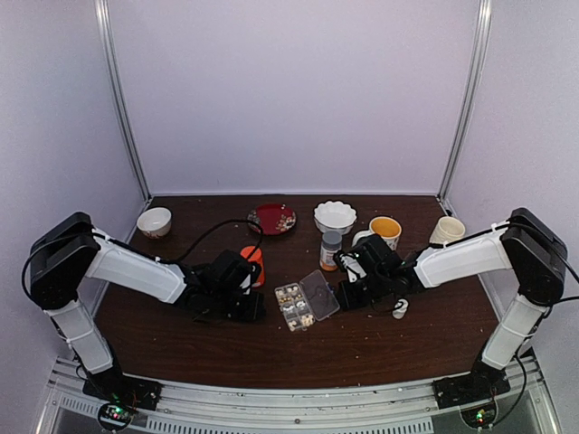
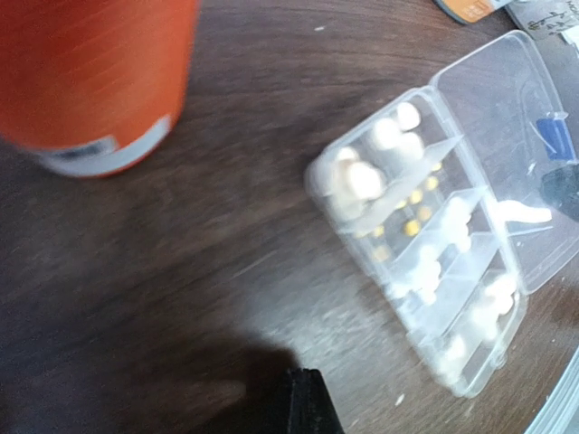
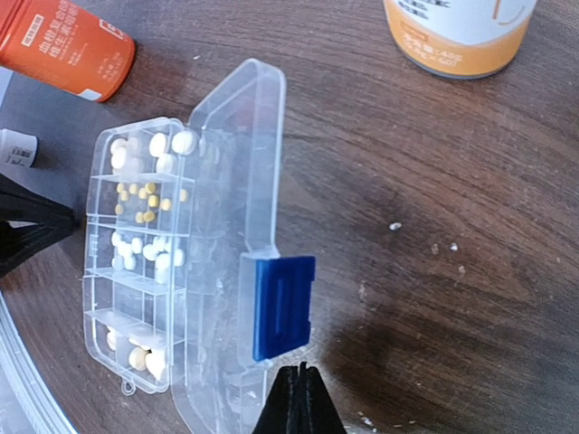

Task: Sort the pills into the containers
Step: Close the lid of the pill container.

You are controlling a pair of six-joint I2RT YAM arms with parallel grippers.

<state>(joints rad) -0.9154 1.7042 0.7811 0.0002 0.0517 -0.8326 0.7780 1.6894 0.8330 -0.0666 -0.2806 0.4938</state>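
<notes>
Right end effector (image 3: 298, 384) sits closest to its wrist cam. Fingers are pinched to a point with nothing between them, just beside the blue latch (image 3: 283, 306) on the pill box (image 3: 109, 298) lid (image 3: 231, 163). Can't judge contact from this angle.

Pill box lies open on the desk (image 3: 434, 181), clear lid flipped flat beside the cells. Pills (image 3: 149, 249) are in the cells:
- big white ones in the end cell nearest the orange-red bottle (image 3: 68, 50)
- small yellow ones (image 3: 140, 199) in the next cell
- white ones in the rest

Exact cell count is hard to read through the clear walls. Few pale specks (image 3: 394, 226) on the desk on the lid side of the box; pills or crumbs, can't tell.

Left end effector (image 2: 308, 402) shows only as a black corner at the bottom edge of its wrist view. It is closed, nothing seen in it, near the cell side of the box. That view is motion-blurred, so pills read as pale blobs and the bottle is cut off by the frame.

Top view: the two end effectors flank the box, left on the cell side, right on the lid side. Grey-capped bottle (image 1: 331, 249) stands just behind the box. Yellow mug (image 3: 461, 36) is beyond the box's lid side. Small white object (image 1: 400, 307) lies past the lid side, too small to identify.
</notes>
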